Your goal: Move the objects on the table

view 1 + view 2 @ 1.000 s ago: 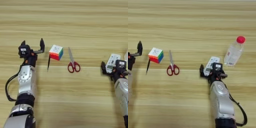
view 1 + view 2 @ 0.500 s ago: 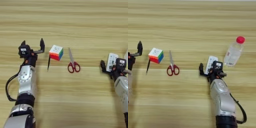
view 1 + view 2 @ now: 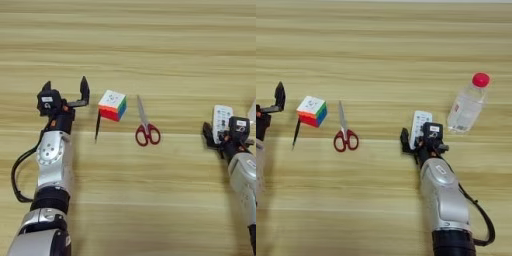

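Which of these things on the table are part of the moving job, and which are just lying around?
Part of the job:
remote control

Just lying about:
puzzle cube
black pen
scissors
bottle

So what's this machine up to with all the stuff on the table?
A two-armed robot faces a wooden table holding a puzzle cube, pen, scissors, remote control and bottle. Its right gripper sits at the remote's near end, one finger on each side. Its left gripper hangs open just left of the cube, holding nothing.
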Motion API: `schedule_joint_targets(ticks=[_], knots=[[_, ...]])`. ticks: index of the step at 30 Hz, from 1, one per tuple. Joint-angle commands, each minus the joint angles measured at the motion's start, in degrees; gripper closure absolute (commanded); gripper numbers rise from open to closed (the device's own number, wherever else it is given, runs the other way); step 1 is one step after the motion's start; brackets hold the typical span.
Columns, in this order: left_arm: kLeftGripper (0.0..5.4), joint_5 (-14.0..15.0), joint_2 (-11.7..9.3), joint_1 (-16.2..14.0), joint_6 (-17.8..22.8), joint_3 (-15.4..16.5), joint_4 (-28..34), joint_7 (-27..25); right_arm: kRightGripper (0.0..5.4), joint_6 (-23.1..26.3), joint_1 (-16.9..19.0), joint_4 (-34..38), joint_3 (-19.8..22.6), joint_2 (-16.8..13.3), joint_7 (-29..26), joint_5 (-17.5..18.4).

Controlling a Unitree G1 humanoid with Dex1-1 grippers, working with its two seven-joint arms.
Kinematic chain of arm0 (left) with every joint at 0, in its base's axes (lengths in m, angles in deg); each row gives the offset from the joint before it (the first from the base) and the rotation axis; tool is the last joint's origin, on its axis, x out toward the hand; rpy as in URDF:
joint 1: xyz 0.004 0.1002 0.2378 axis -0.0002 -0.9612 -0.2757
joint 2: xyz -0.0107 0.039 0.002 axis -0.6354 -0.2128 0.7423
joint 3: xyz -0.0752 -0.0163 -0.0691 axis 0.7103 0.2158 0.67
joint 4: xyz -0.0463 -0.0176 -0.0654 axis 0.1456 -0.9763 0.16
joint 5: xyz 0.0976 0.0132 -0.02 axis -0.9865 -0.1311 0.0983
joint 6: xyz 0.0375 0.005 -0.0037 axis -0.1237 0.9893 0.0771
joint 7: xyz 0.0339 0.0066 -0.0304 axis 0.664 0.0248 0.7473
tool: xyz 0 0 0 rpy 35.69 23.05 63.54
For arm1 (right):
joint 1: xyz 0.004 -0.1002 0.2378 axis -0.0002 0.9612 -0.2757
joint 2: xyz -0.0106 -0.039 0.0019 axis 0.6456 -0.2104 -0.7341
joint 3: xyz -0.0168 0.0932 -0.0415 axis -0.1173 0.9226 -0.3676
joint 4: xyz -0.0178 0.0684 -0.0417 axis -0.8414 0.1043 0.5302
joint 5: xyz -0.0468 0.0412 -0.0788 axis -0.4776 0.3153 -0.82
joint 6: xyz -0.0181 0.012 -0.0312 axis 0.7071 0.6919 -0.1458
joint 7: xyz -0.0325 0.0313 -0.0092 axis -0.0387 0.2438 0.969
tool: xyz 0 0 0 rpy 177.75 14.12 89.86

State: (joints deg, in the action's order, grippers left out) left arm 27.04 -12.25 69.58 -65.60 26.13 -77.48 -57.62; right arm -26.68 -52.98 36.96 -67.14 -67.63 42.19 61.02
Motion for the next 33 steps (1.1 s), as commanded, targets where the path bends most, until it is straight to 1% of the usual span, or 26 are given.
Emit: schedule_joint_targets(ticks=[1, 2, 4, 6, 10, 13, 23, 30, 33], knots=[[0.0, -0.81, 0.29, 0.04, -0.47, -0.25, -0.07, 0.18, 1.63, 0.92, 1.17, -4.93, -1.35, 0.28, -0.81, -0.75], [0.0, -0.81, 0.28, 0.04, -0.48, -0.26, -0.07, 0.18, 1.68, 0.67, 1.11, -5.38, -1.47, 0.27, -0.93, -0.89], [0.0, -0.81, 0.27, 0.04, -0.48, -0.27, -0.06, 0.21, 1.96, 0.33, 0.91, -6.2, -1.84, 0.15, -1.23, -1.2], [0.0, -0.82, 0.26, 0.04, -0.49, -0.29, -0.07, 0.21, 2.09, 0.22, 0.73, -7.02, -2.34, 0.14, -1.77, -1.23], [0.0, -0.8, 0.24, 0.01, -0.48, -0.29, -0.11, 0.2, 2.5, 0.72, 0.63, -8.04, -3.95, 0.62, -3.87, -0.97], [0.0, -0.79, 0.18, 0.11, -0.52, -0.26, -0.31, 0.14, 2.51, 1.23, 0.64, -8.28, -5.79, 0.97, -5.76, -0.93], [0.0, -0.87, 0.09, 0.17, -0.41, -0.29, -0.55, 0.16, 2.51, 1.86, 0.19, -8.28, -10.74, 2.99, -9.31, -1.09], [0.0, -0.86, 0.13, 0.1, -0.52, -0.29, -0.53, 0.17, 2.51, 1.42, -0.6, -9.7, -11.61, 3.56, -9.58, -1.3], [0.0, -0.91, 0.16, 0.1, -0.53, -0.33, -0.53, 0.2, 2.51, 0.98, -0.87, -10.25, -11.94, 3.36, -9.75, -1.64]])
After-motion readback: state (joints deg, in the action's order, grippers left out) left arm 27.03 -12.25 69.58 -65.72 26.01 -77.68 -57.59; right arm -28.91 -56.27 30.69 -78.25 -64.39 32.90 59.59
